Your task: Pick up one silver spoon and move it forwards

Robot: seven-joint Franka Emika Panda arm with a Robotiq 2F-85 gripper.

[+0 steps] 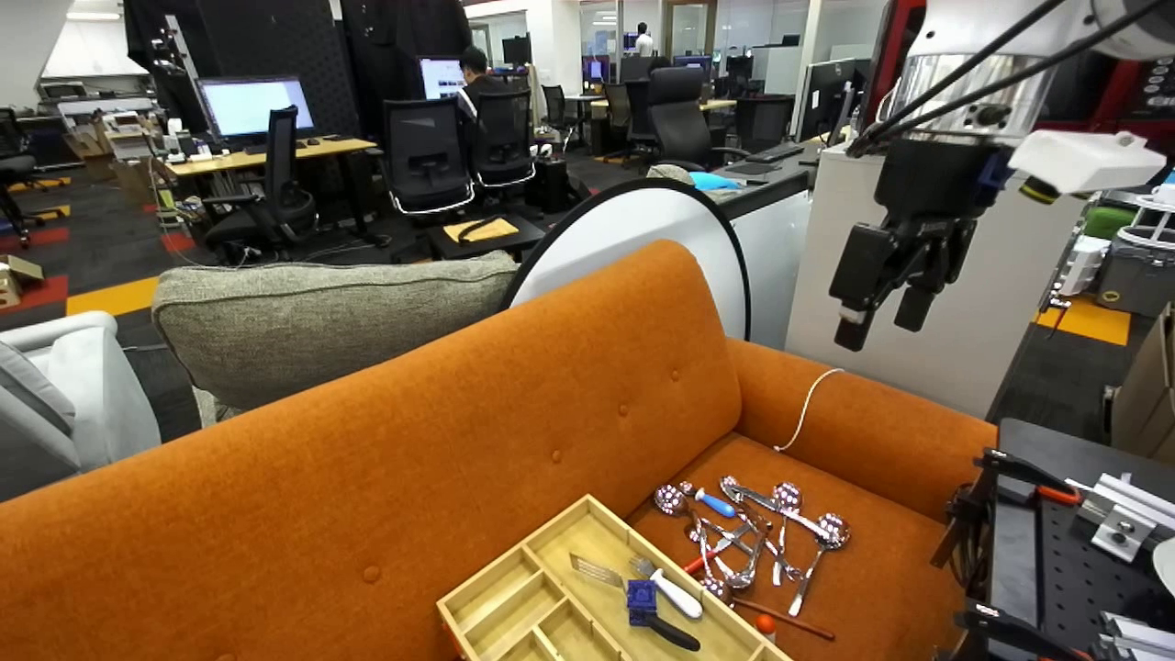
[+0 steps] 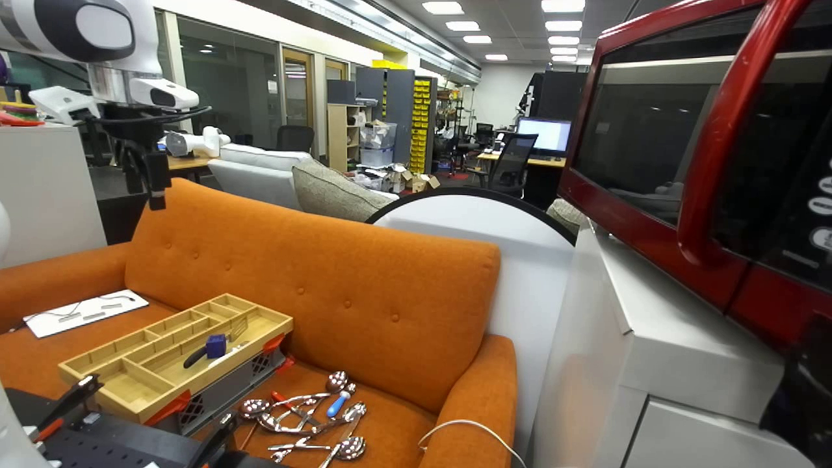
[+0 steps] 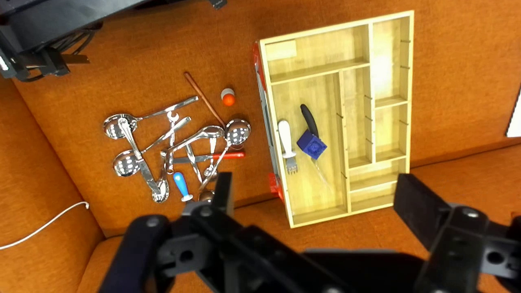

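Microwave (image 2: pixel 725 143) cut off, end effector (image 3: pixel 313 191) seemingly blurred

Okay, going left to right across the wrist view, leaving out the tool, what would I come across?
White cord, heap of silver spoons and other utensils, white-handled fork, blue cube, white panel at the right edge.

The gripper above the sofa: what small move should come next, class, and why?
Probably ease the gripper sideways toward a silver spoon before lowering it: its jaws stand wide apart, holding nothing, and in the wrist view the wooden tray shows between them, while the spoon lies off to one side.
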